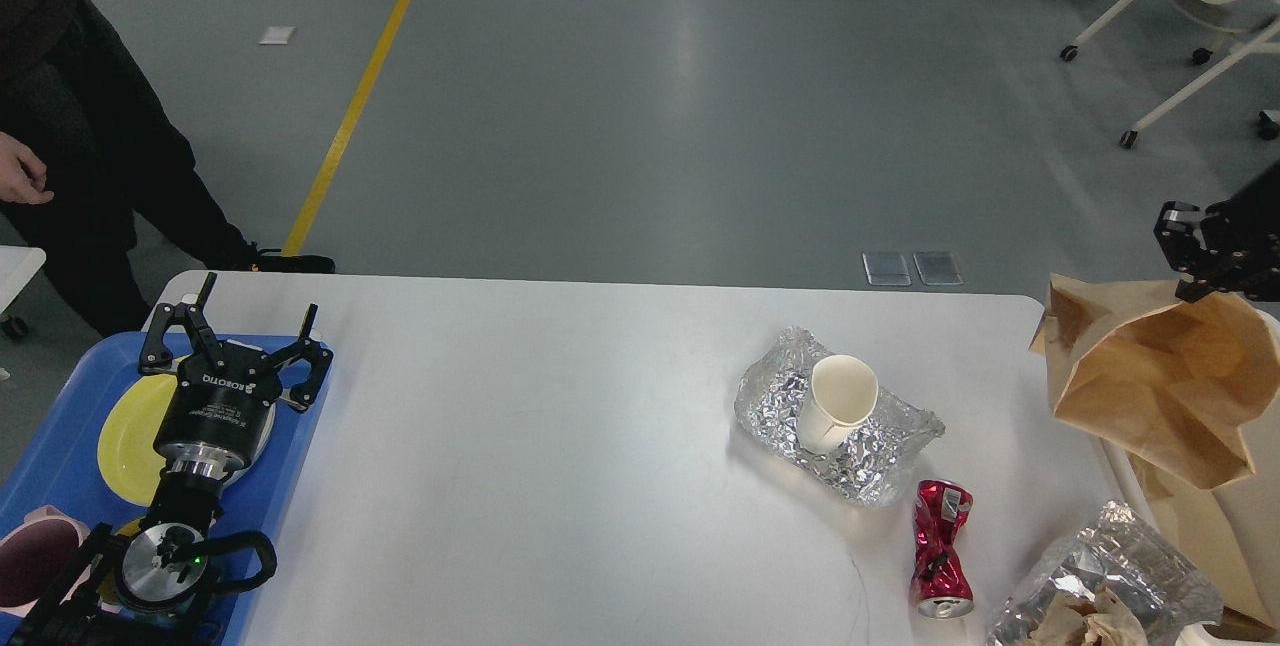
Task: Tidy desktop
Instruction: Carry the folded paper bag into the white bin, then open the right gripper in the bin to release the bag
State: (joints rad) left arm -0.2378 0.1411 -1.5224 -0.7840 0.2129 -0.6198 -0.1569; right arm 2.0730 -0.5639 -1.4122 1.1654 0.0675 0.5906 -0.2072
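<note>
The white desktop [560, 446] fills the lower view. On its right side a white paper cup [840, 401] lies tilted on crumpled foil [880, 456], with a crushed red can [940, 551] in front of it. My right gripper [1195, 281] is shut on the top edge of a brown paper bag [1150, 386] and holds it lifted off the table, over the right edge. My left gripper [235, 321] is open and empty above a yellow plate [125, 436] in the blue tray [60, 446].
A cream-white bin [1210, 536] stands off the table's right edge, partly behind the bag. A foil bag with brown paper [1100, 586] lies at the front right. A pink cup [30, 566] sits in the tray. A person [80, 156] stands at the far left.
</note>
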